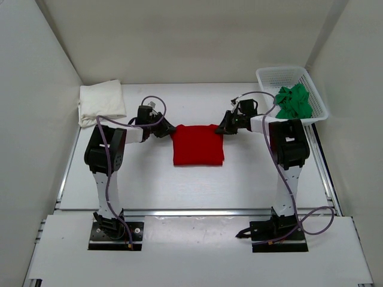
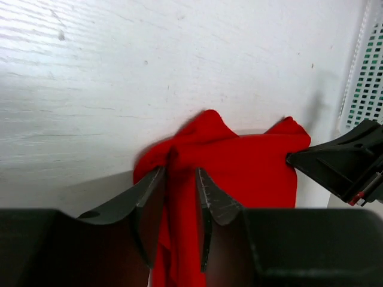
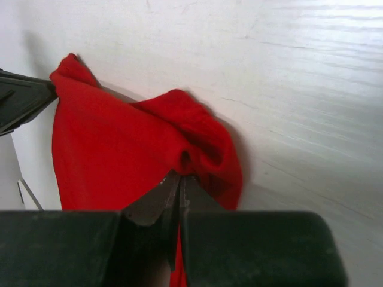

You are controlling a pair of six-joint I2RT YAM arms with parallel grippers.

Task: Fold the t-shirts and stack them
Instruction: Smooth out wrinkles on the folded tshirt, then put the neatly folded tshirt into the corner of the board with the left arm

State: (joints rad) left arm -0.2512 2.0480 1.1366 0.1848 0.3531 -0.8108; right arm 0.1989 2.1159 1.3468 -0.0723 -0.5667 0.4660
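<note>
The red t-shirt [image 1: 198, 145] lies folded as a rough square in the middle of the table. My left gripper [image 1: 169, 131] is at its far left corner. In the left wrist view [image 2: 179, 179] the jaws stand apart with a ridge of the red t-shirt [image 2: 251, 167] between them. My right gripper [image 1: 220, 130] is at the far right corner. In the right wrist view [image 3: 181, 179] it is shut on a bunched fold of the red t-shirt [image 3: 108, 149]. The cream-white t-shirt [image 1: 102, 101] lies folded at the back left. The green t-shirt [image 1: 293, 101] is crumpled in the basket.
A white mesh basket [image 1: 269, 75] stands at the back right and shows at the right edge of the left wrist view [image 2: 365, 78]. White walls close in the table on three sides. Cables loop from both arms over the table.
</note>
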